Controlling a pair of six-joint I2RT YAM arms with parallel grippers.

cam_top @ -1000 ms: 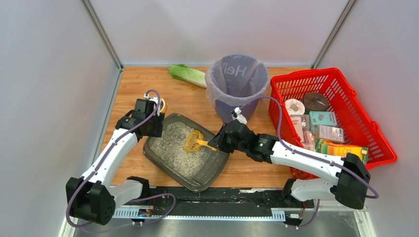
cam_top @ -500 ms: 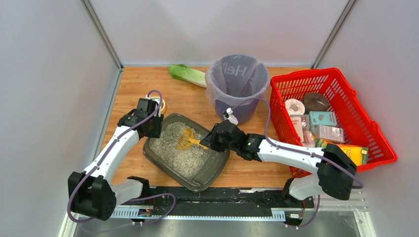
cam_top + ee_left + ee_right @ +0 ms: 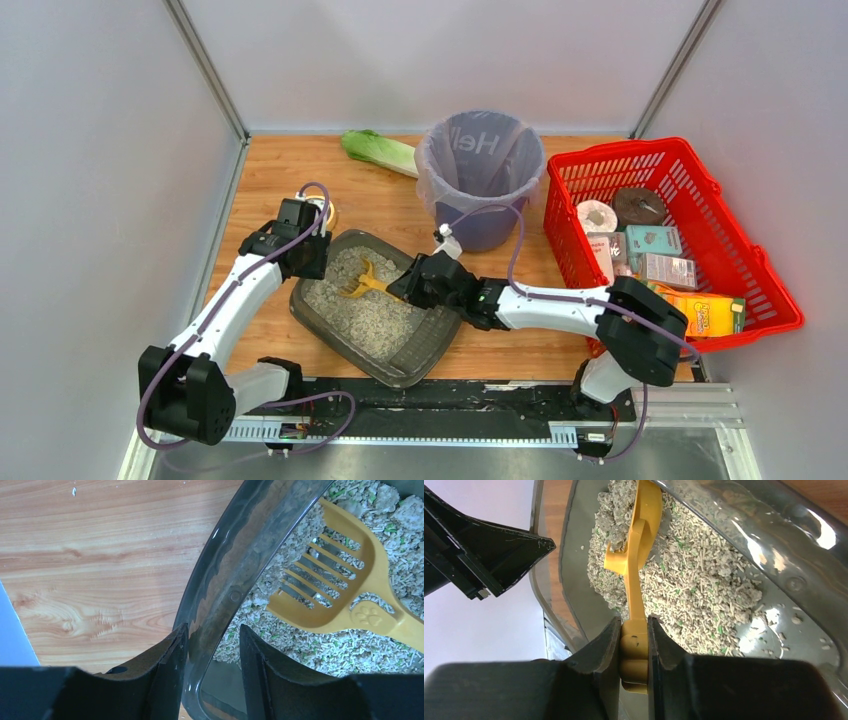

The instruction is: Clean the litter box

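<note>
Top external view: you are sifting, with clumps not yet lifted. One litter box (image 3: 425, 345) is sitting centre-left, with one purple-lined bin (image 3: 480, 165) behind it. Left wrist view: your left gripper (image 3: 212, 635) is pinching the box's rim. Right wrist view: your right gripper (image 3: 634, 630) is clamping one yellow scoop (image 3: 636, 545) by its handle. The next move, I judge, calls for more sifting through the litter.

Litter box (image 3: 420, 350): shallow dark grey see-through plastic tray, rounded-rectangular, glossy rolled rim (image 3: 225, 580). Lies flat on the wooden surface (image 3: 390, 200), left of centre, turned at a slant to the surface's edges. Contents: grey-beige pellet litter (image 3: 365, 310) with green flecks and pale clumps, heaped toward the far end; near right corner bare floor (image 3: 804, 645). Far left rim sits between the fingers of the left pincer (image 3: 212, 645). Head of a yellow slotted scoop (image 3: 358, 283) rests in the litter.
</note>
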